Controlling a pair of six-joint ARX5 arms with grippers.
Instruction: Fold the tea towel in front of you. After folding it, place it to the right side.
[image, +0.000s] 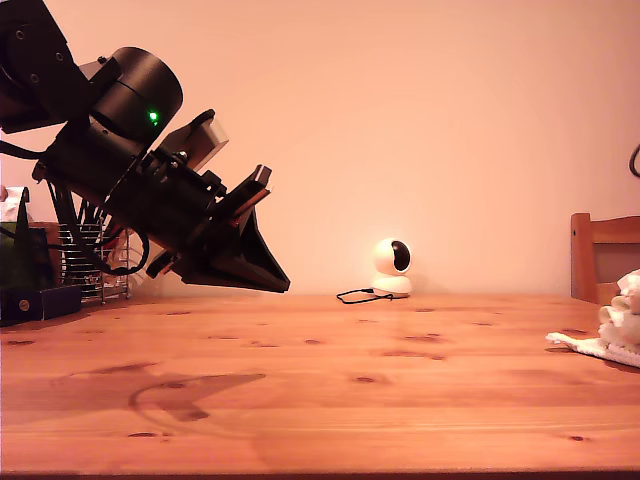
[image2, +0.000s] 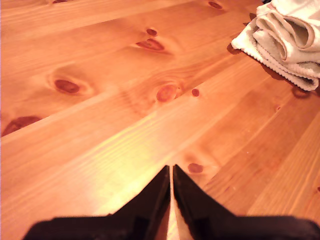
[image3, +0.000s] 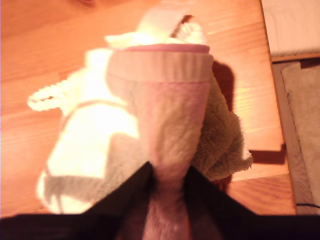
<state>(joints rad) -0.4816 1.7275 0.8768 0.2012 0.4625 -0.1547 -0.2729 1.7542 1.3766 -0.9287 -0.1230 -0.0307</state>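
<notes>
While the second gripper is clenched on a bunched ridge of the tea towel, the cloth hangs crumpled around its jaws, with loops and a hem spilling onto the table. The first gripper is pressed closed on nothing, poised above bare wood at the exterior view's left, well apart from the towel heaped at that view's far right edge. Folding well probably calls for spreading the heap flat first: the second gripper should lift its pinch enough to free a corner, and the first gripper should cross over, open, and take an opposite edge so both pull evenly.
</notes>
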